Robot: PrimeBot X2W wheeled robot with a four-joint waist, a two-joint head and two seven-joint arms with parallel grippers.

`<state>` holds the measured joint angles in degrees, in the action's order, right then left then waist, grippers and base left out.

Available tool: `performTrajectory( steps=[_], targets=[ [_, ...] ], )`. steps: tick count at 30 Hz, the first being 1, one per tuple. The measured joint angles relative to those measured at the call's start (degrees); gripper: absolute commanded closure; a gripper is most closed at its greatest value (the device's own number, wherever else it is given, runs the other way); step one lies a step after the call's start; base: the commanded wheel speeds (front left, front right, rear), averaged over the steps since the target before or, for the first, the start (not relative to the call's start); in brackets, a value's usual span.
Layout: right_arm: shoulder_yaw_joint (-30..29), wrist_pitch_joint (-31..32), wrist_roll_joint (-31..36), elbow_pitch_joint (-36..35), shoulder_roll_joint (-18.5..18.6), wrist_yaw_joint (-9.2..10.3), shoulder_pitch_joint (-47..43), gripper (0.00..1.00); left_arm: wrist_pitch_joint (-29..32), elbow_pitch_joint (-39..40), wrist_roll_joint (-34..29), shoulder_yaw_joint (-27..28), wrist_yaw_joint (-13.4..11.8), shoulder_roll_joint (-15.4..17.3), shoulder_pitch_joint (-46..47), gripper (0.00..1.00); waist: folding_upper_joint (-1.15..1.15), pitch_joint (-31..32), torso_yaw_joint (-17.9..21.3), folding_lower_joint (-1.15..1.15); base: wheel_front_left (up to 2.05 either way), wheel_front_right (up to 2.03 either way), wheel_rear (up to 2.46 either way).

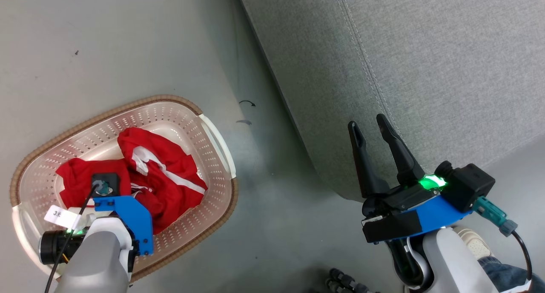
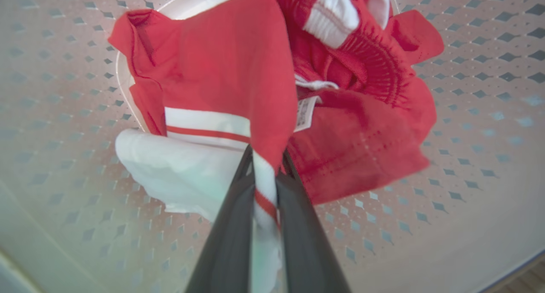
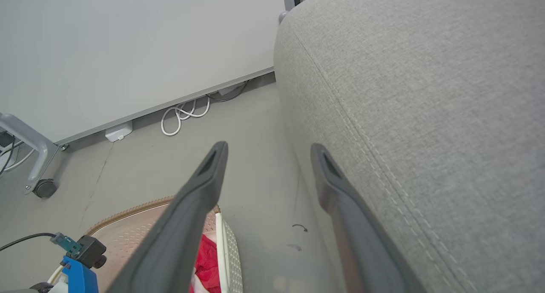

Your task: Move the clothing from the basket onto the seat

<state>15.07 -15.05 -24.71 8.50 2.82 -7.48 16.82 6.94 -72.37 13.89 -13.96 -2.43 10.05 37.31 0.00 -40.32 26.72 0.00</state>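
Left gripper: pinching striped hem of clothing, inside basket.
Right gripper: spread, empty, well right of basket.
Seat: right of basket; left gripper nearer the clothing.

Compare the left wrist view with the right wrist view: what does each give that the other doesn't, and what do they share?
Left wrist view adds: the left hand shut on a white-striped edge of the clothing, and a small white garment tag.
Right wrist view adds: the right hand, open, by the edge of the seat; a white cable looped along the wall; a caster wheel.
Both: red clothing lying in the perforated basket.
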Motion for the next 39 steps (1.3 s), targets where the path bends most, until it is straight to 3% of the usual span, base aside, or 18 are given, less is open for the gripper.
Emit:
performTrajectory(
  steps=[10,16,25,32,39],
  targets=[
    [-0.1,0.0,0.1,0.4,0.0,0.0,0.1,0.0,-0.3,-0.6,1.8,0.1,1.8,0.3,0.4,1.0,0.0,1.0,-0.6,0.0,0.0,0.0,0.0],
    [-0.8,0.0,1.8,1.0,0.0,0.0,0.4,0.0,-0.7,-0.9,2.2,-0.5,3.0,-1.3,0.3,1.0,0.0,3.4,-2.3,0.0,0.0,0.0,0.0],
    [-2.6,0.0,6.2,3.9,0.0,0.0,-0.1,0.0,-2.7,-1.1,3.1,-2.2,5.6,-5.6,-1.1,1.0,0.0,10.1,-7.7,-0.01,0.0,0.0,0.0],
    [-4.1,0.0,8.8,6.4,0.0,0.0,-1.8,0.0,-4.0,-1.2,3.8,-4.7,8.1,-7.0,-3.6,1.0,0.01,17.7,-13.1,-0.01,0.0,0.0,0.0],
    [-4.6,0.0,9.7,8.9,-0.1,0.0,-4.5,0.0,-3.5,6.8,11.3,-12.1,9.6,-7.1,-7.8,1.0,0.0,25.5,-18.2,-0.02,0.0,0.0,0.0]
  ],
)
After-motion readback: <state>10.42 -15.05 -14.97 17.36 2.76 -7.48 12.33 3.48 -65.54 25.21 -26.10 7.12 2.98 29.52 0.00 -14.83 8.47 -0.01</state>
